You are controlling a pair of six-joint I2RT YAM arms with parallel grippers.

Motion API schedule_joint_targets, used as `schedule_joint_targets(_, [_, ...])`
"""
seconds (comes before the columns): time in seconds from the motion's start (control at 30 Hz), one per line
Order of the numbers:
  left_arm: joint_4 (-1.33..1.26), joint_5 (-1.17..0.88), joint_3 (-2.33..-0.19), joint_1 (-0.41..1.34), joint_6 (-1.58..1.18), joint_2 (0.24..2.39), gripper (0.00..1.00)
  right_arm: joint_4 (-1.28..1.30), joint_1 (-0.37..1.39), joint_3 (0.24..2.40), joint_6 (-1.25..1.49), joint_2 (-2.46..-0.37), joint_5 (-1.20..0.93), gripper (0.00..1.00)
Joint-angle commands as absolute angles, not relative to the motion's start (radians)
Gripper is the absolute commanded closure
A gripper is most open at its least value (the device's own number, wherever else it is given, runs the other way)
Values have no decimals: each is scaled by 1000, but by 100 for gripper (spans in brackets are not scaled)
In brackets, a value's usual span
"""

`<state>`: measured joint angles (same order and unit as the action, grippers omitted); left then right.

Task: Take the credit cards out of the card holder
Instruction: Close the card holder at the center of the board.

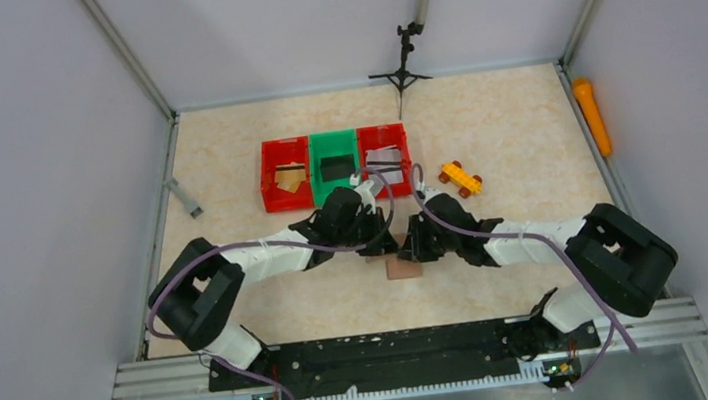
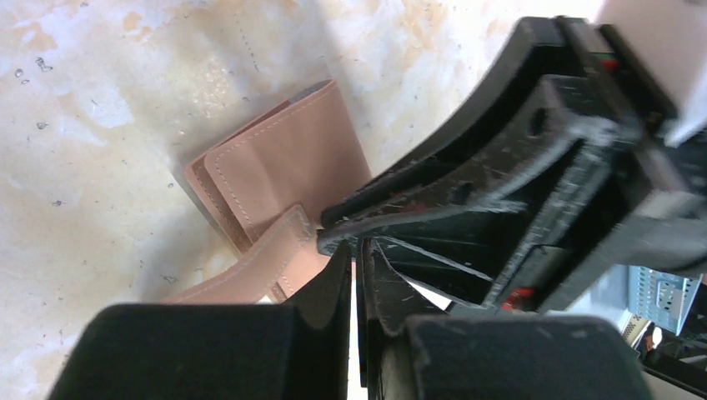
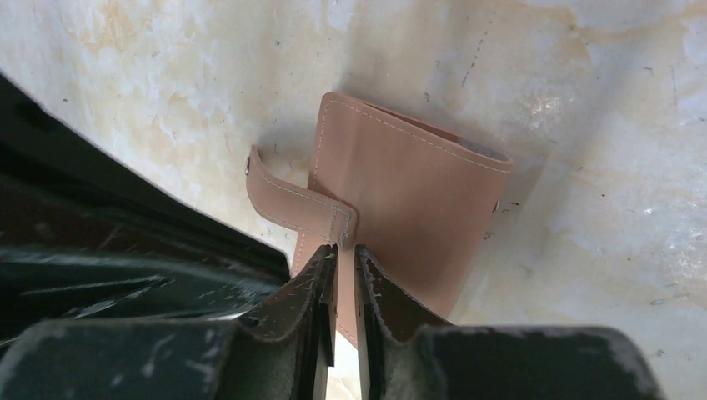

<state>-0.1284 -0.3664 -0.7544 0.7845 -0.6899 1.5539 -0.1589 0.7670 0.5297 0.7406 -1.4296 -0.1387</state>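
Right wrist cam: card holder [image 3: 408, 192] lies folded on table [image 3: 584, 100], soft, light leather. My right gripper [image 3: 344, 254] is nearly closed over its middle; left gripper [image 2: 357, 250] closed by strap [image 2: 267, 267], prob. pinching. I would hold edges.

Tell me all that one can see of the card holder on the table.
The card holder is a flat tan wallet, leather-like, with pale stitching along its edges. It lies folded shut on the table, its closing strap loose. The right gripper is nearly shut over its middle; the left gripper is shut beside the strap. Its inside is hidden.
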Motion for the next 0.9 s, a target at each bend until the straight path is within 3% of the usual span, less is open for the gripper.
schedule_joint_targets(0.0, [-166,-366,-799,786,-661,1607,93,-102,758,531,712,-1364,-112,86])
schedule_joint_targets(0.13, [-157,-343,-804,778,-650,1638,93,-53,758,528,707,-1257,-100,89])
schedule_joint_targets(0.3, [-108,-323,-819,778,-629,1670,93,-43,758,496,713,-1196,-115,100])
schedule_joint_targets(0.6, [-57,-297,-827,778,-616,1676,94,-123,758,337,745,-1272,-88,100])
schedule_joint_targets(0.87, [-45,-282,-832,778,-617,1675,94,-6,758,435,705,-1215,-56,100])
